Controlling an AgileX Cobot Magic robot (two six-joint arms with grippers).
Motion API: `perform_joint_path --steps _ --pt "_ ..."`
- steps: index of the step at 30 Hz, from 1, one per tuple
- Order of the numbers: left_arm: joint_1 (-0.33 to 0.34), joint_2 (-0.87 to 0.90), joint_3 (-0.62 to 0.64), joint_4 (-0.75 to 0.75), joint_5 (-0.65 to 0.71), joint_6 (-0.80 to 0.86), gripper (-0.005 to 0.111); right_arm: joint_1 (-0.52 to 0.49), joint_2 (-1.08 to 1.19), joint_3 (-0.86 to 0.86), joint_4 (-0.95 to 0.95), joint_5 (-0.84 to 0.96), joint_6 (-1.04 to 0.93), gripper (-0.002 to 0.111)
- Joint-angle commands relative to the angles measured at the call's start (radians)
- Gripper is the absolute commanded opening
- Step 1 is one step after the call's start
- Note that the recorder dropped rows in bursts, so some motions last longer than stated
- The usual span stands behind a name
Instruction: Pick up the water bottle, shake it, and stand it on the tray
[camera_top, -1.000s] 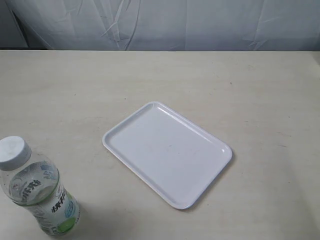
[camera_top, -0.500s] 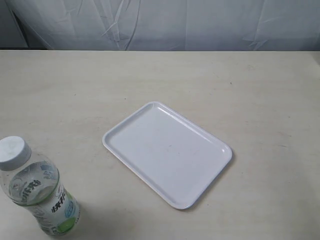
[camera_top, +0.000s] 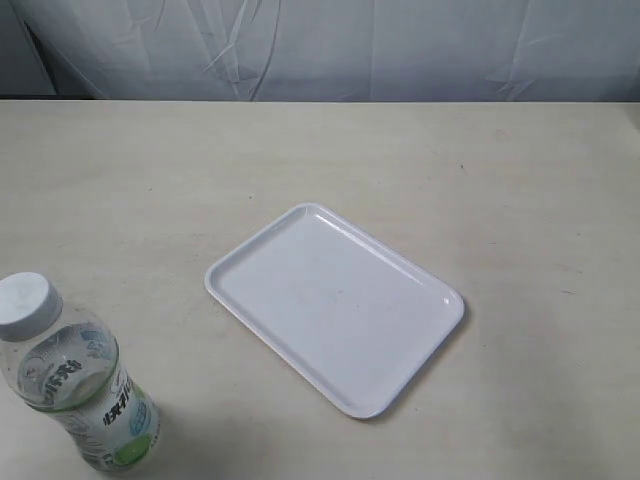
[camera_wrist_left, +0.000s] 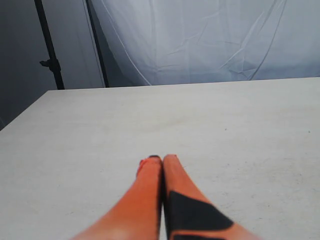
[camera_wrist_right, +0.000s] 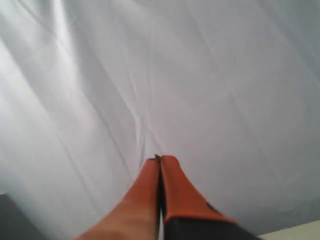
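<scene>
The water bottle (camera_top: 75, 390), clear with a white cap, stands upright at the near left corner of the table in the exterior view. The white tray (camera_top: 335, 305) lies flat and bare near the middle of the table, to the bottle's right. Neither gripper shows in the exterior view. In the left wrist view my left gripper (camera_wrist_left: 162, 158) has its orange fingers pressed together with nothing between them, well above bare tabletop. In the right wrist view my right gripper (camera_wrist_right: 159, 159) is shut too, raised and facing the white backdrop. Neither wrist view shows the bottle or the tray.
A pale table (camera_top: 480, 180) spreads around the tray. A white cloth backdrop (camera_top: 330, 45) hangs behind the far edge. A black stand pole (camera_wrist_left: 50, 50) rises beyond the table's corner in the left wrist view.
</scene>
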Motion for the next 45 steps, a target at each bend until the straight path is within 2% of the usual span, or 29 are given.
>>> perform_joint_path --steps 1,4,6,9,13,16,19,22,30,38,45 --pt "0.001 -0.005 0.002 0.001 -0.004 -0.006 0.0 0.14 0.236 -0.041 -0.362 -0.27 0.212 0.0" --pt "0.001 -0.005 0.002 0.001 -0.004 -0.006 0.0 0.22 0.419 -0.078 -0.58 -0.48 0.25 0.001" --pt "0.001 -0.005 0.002 0.001 -0.004 -0.006 0.0 0.263 0.514 -0.114 -0.654 -0.523 0.25 0.007" --pt "0.001 -0.005 0.002 0.001 -0.004 -0.006 0.0 0.315 0.662 -0.169 -0.733 -0.547 0.25 0.026" --pt "0.001 -0.005 0.002 0.001 -0.004 -0.008 0.0 0.366 0.788 -0.228 -0.833 -0.637 0.265 0.066" --pt "0.001 -0.005 0.002 0.001 -0.004 -0.008 0.0 0.418 0.824 -0.257 -0.952 -0.653 0.322 0.079" --pt "0.001 -0.005 0.002 0.001 -0.004 -0.008 0.0 0.485 0.836 -0.263 -1.095 -0.648 0.336 0.079" --pt "0.001 -0.005 0.002 0.001 -0.004 -0.006 0.0 0.547 0.836 -0.263 -1.145 -0.611 0.346 0.079" --pt "0.001 -0.005 0.002 0.001 -0.004 -0.006 0.0 0.654 0.855 -0.263 -1.108 -0.542 0.328 0.079" --pt "0.001 -0.005 0.002 0.001 -0.004 -0.006 0.0 0.746 1.0 -0.337 -0.977 -0.528 0.175 0.079" --pt "0.001 -0.005 0.002 0.001 -0.004 -0.006 0.0 0.758 1.125 -0.436 -0.96 -0.518 0.162 0.079"
